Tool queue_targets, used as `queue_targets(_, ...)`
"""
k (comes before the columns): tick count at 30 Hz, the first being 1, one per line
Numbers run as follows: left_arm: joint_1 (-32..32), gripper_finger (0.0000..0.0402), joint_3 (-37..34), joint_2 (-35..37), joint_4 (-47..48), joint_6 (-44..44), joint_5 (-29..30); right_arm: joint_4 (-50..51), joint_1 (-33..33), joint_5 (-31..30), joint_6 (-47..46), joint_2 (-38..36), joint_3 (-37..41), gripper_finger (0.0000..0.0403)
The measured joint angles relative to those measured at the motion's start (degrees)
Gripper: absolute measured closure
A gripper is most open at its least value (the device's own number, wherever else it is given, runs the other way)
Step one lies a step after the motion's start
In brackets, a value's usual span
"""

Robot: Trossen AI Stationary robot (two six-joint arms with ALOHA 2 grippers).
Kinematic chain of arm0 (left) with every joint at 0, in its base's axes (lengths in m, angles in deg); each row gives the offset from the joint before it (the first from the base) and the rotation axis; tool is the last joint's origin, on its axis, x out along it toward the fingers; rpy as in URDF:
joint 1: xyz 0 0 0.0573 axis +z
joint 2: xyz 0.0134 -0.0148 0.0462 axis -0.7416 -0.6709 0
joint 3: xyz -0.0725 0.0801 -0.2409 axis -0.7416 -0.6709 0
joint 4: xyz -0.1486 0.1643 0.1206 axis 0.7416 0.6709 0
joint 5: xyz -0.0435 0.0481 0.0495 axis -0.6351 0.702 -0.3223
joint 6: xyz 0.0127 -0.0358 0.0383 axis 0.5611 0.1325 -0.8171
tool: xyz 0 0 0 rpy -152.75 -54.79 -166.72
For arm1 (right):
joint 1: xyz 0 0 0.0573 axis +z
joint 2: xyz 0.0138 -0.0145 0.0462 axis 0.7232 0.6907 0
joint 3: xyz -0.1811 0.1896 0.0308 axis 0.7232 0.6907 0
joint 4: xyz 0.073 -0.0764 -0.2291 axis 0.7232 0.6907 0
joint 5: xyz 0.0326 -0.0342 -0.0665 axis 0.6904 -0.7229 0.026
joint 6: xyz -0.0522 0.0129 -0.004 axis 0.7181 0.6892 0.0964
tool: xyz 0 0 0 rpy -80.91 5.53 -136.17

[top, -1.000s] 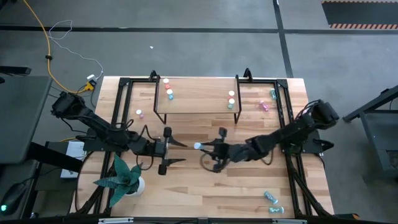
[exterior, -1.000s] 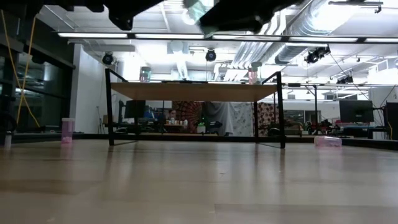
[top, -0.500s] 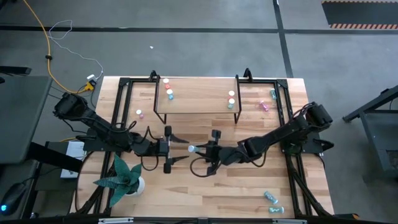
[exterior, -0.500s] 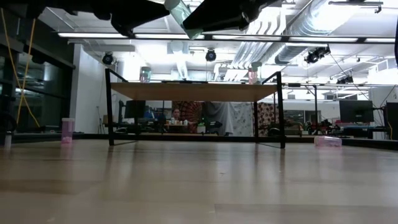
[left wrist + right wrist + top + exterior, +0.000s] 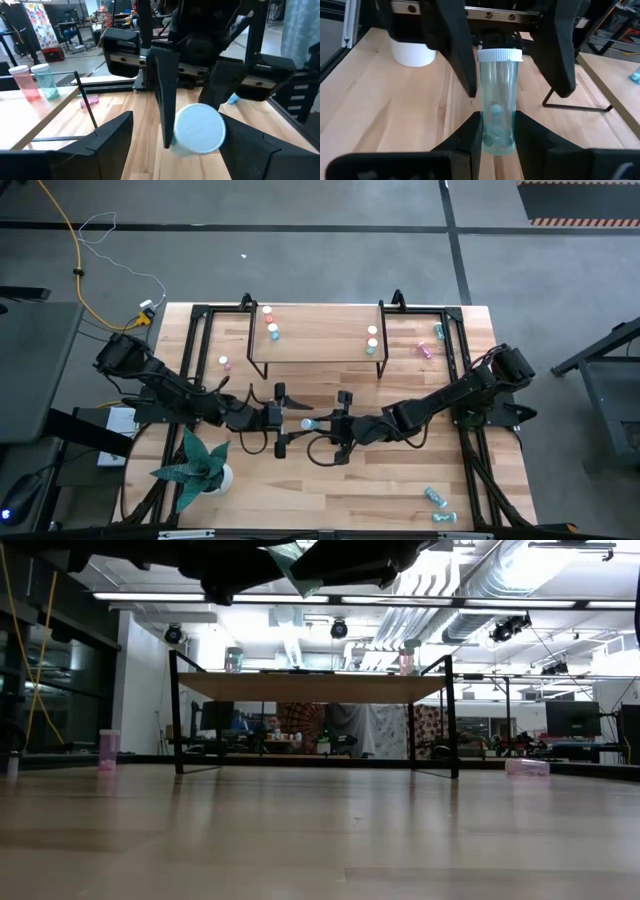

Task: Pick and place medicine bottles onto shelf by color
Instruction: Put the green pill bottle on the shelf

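Counting twelve bottles total: one teal bottle (image 5: 307, 423) pinched in the right gripper (image 5: 322, 424), cap poking between the part-open, empty left gripper (image 5: 281, 421) at its 9 o'clock.

In the low view both arms (image 5: 250, 560) are cut off by the top edge, and only a sliver of the teal bottle (image 5: 300, 558) shows. On the shelf (image 5: 320, 345), bottles (image 5: 272, 330) are too small for labels. The plant (image 5: 200, 465) partly hides its pot.
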Motion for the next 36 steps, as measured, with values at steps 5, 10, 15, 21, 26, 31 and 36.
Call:
queue_targets(5,0.0,0.0143,0.9,-0.7,1.0,-0.8,-1.3,0.6,0.0,-0.5,0.0,0.0,0.0,0.032)
queue_targets(10,0.0,0.0153,1.0,-0.7,1.8,-0.6,-1.4,0.6,0.0,-2.3,-0.2,0.0,0.0,0.032)
queue_targets(15,0.0,0.0191,1.0,-0.7,1.8,0.1,-1.4,0.6,0.0,-3.0,-0.2,0.0,0.0,0.032)
queue_targets(21,0.0,0.0256,1.0,-0.7,1.7,0.1,-1.2,0.6,0.0,-3.0,-0.2,0.0,0.0,0.032)
queue_targets(26,0.0,0.0302,1.0,-0.7,1.7,0.3,-0.4,0.6,0.0,-3.0,-0.3,0.0,0.0,0.032)
queue_targets(31,0.0,0.0314,1.0,-0.7,1.7,0.5,-0.4,0.6,0.0,-3.0,-1.7,0.0,0.0,0.0318)
queue_targets(36,0.0,0.0306,1.0,1.4,5.2,2.0,2.3,1.3,0.7,-6.2,-4.1,-0.3,0.0,0.0287)
